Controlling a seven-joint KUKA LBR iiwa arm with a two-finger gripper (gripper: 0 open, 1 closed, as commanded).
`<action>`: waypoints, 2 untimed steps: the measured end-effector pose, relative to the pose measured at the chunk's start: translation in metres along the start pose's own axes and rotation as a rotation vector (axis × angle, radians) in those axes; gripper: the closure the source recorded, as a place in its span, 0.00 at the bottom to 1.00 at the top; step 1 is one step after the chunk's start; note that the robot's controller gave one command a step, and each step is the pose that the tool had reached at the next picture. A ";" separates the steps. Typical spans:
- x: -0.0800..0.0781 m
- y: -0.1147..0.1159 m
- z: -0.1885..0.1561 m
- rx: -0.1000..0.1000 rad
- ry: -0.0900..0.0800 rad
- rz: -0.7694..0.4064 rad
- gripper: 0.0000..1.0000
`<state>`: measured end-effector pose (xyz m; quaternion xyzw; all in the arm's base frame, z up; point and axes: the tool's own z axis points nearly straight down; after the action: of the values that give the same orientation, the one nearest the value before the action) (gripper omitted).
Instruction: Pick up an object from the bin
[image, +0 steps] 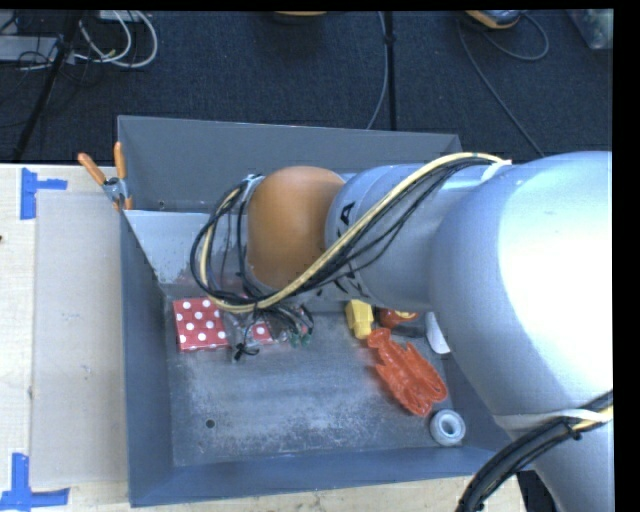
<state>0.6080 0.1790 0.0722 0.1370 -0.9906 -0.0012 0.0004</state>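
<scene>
The gripper (243, 345) is by the flat red white-dotted box (200, 323) near the grey metal bin's (143, 350) left wall; I can't tell if it's open

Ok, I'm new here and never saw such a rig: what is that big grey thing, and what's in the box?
The big silver-grey tube is a robot arm, reaching in from the right; the orange dome and cables belong to its wrist. One camera looks down from above, slightly sideways. Below is a grey metal bin. The arm's gripper hangs by a flat red piece with white dots at the bin's left; whether it holds anything I cannot tell. Further right lie a small yellow block, a crumpled orange-red piece and a silvery ring.
</scene>
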 end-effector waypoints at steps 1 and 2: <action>0.000 0.000 -0.002 0.000 0.001 0.000 1.00; 0.002 0.000 -0.011 0.000 0.005 0.000 1.00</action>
<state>0.6063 0.1786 0.0827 0.1368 -0.9906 -0.0009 0.0029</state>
